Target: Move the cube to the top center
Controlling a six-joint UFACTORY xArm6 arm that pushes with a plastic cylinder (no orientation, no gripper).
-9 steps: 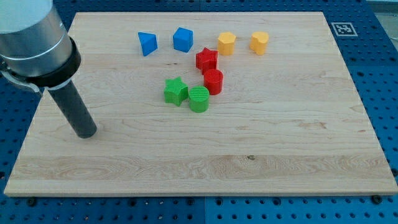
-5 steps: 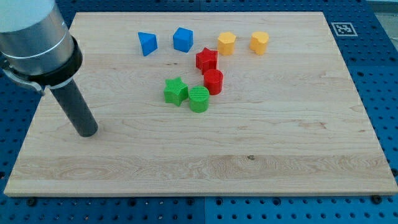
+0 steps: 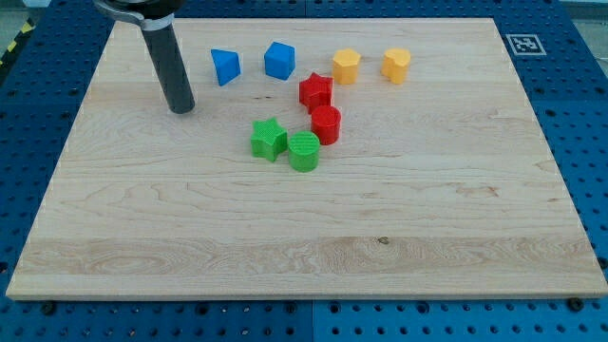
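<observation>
The blue cube sits near the board's top, left of centre. A blue wedge-like block lies to its left. My tip rests on the board left of and below the blue wedge, touching no block. A red star and a red cylinder lie below and right of the cube. A green star and a green cylinder lie below them.
Two yellow blocks, one right of the cube and one further right, sit near the top. The wooden board lies on a blue pegboard, with a marker tag at the top right.
My tip has moved from the board's left side up and to the right, now close to the blue wedge. No block has moved.
</observation>
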